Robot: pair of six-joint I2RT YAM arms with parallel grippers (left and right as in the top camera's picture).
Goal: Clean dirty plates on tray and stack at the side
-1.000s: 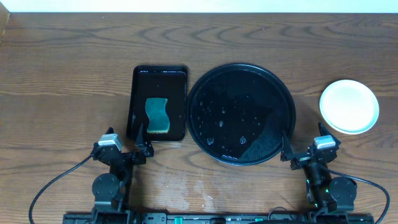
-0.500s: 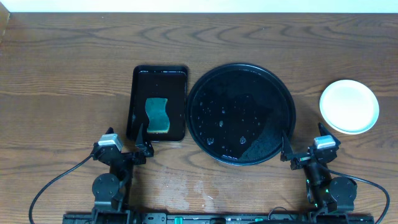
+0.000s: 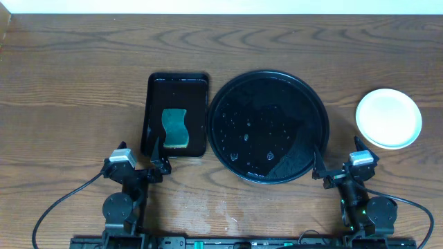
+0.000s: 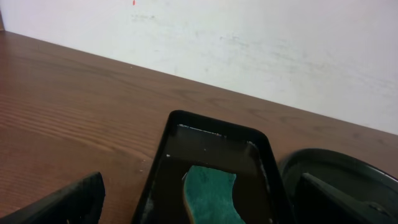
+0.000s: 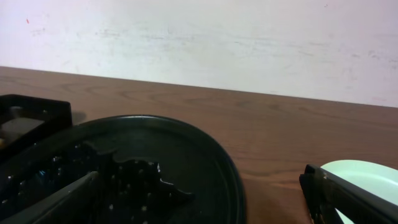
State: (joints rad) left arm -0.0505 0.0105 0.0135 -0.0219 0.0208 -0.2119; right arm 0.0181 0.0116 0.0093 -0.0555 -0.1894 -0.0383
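Observation:
The large round black tray (image 3: 266,126) sits mid-table, wet with droplets and holding no plates; it also shows in the right wrist view (image 5: 186,162) and at the edge of the left wrist view (image 4: 336,171). The plates (image 3: 388,118) form a pale stack on the table at the right; only the top one shows, and its rim appears in the right wrist view (image 5: 367,171). My left gripper (image 3: 137,166) is open and empty near the front edge, below the sponge tray. My right gripper (image 3: 344,169) is open and empty, between the round tray and the stack.
A rectangular black tray (image 3: 175,114) with a green sponge (image 3: 175,128) stands left of the round tray, also in the left wrist view (image 4: 211,193). A white wall runs along the table's far edge. Cables trail from both grippers at the front.

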